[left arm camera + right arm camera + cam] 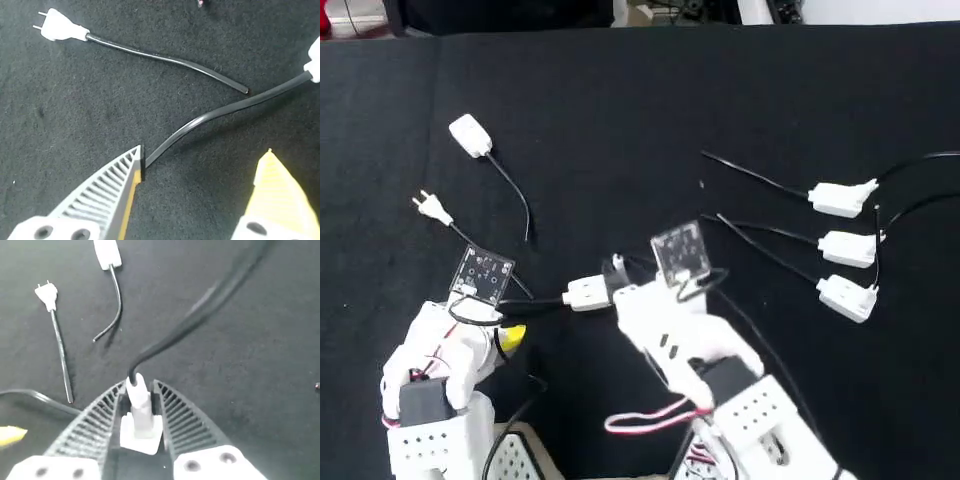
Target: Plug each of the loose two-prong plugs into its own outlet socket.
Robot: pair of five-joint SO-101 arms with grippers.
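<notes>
My right gripper [139,384] is shut on a white plug [140,412] whose black cord leaves past the fingertips. In the high view the right gripper [611,280] sits mid-table with that plug [585,292] at its tip. A loose two-prong plug [432,207] [57,30] [46,295] lies flat at the left. Farther back lies a single white socket [470,135] [107,252] with a short cord. My left gripper [204,152] is open just above the cloth, and a black cord [200,120] runs between its grey and yellow fingers.
Three white sockets [840,198] [847,247] [847,297] lie in a column at the right, with their cords trailing left and right. A black cloth [640,110] covers the table. Both arm bases stand at the near edge.
</notes>
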